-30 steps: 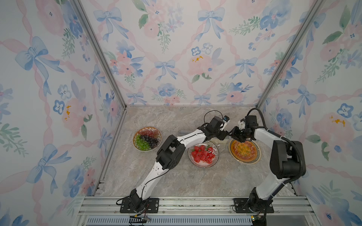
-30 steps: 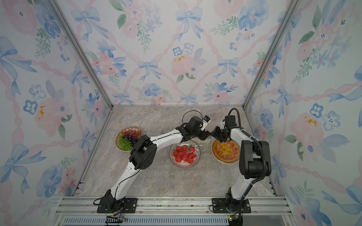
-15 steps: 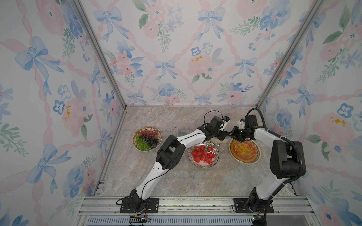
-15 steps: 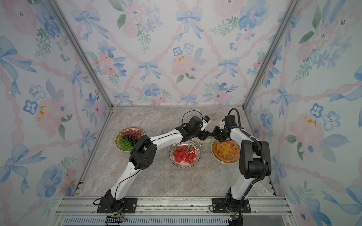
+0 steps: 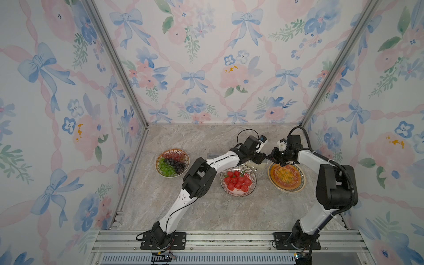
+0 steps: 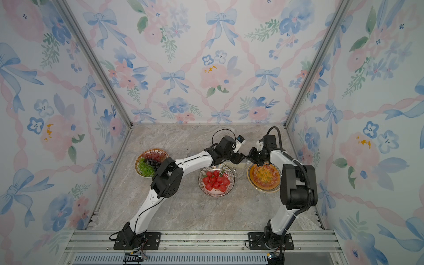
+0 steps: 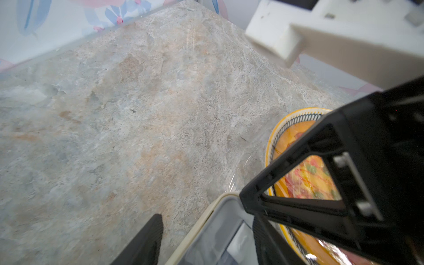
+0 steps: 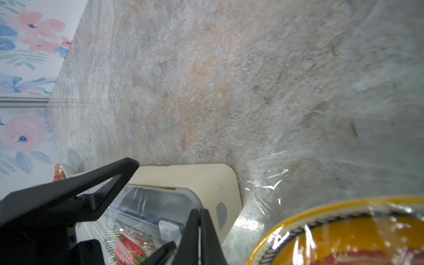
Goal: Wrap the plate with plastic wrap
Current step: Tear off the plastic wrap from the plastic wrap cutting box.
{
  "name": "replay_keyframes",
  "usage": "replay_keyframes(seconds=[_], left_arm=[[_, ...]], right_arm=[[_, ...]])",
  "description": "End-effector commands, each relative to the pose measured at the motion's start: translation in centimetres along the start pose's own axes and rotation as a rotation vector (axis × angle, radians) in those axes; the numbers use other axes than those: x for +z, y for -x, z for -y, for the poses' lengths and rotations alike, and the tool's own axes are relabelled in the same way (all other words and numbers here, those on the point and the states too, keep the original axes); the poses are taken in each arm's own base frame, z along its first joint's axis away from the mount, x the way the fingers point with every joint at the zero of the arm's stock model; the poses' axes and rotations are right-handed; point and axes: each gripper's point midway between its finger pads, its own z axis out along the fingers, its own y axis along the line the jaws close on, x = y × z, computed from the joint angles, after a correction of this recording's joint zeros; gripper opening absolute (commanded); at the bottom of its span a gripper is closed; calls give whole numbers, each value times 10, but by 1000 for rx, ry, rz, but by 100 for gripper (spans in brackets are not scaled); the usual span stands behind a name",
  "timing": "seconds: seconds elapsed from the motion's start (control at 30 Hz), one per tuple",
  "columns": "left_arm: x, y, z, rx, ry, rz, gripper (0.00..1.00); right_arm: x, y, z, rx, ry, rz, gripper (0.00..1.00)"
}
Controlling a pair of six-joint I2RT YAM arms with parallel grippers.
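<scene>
In both top views the long cream box [image 5: 260,165] lies across the middle of the desk [image 5: 229,213]. It sits just behind the strawberry plate [image 5: 238,194] and reaches to the left edge of the orange plate [image 5: 302,181]. The grape plate [image 5: 172,150] sits well apart, toward the desk's left edge. The left gripper [image 5: 263,158] and the right gripper [image 5: 274,156] meet over the box's right end. In the left wrist view the left gripper's fingers [image 7: 149,238] stand wide astride that end. A strip of bare desk shows between one finger and the box wall, so it holds nothing. In the right wrist view the right gripper's fingers [image 8: 192,238] are pressed almost together beside the box's translucent top; whether film lies between them cannot be told. Here the plastic wrap [image 8: 268,183] shows as crinkled, glossy film on the desk beside the box and stretched over the orange plate. It looks nearly weightless, limp and clingy, and is likely to bunch, stick to itself or tear. It probably wants a pinch at its free edge and an even pull. Meanwhile the box, which looks light but stiff enough to grip across its width, would need holding down.
</scene>
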Motion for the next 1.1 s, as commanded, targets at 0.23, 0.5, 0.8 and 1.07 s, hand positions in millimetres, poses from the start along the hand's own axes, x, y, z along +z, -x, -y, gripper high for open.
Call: replay_keyframes(seconds=[0.23, 0.5, 0.8, 1.07], left_arm=[[-22, 20, -2, -39, -15, 27, 66], [-22, 21, 1, -47, -40, 27, 69], [-16, 13, 0, -55, -37, 11, 69], [-12, 9, -1, -64, -40, 4, 70]], right_arm=[[-14, -13, 17, 40, -13, -42, 20], [-21, -13, 16, 13, 74, -72, 30], [-10, -13, 13, -8, 90, -143, 33], [-1, -16, 9, -2, 114, -168, 30]])
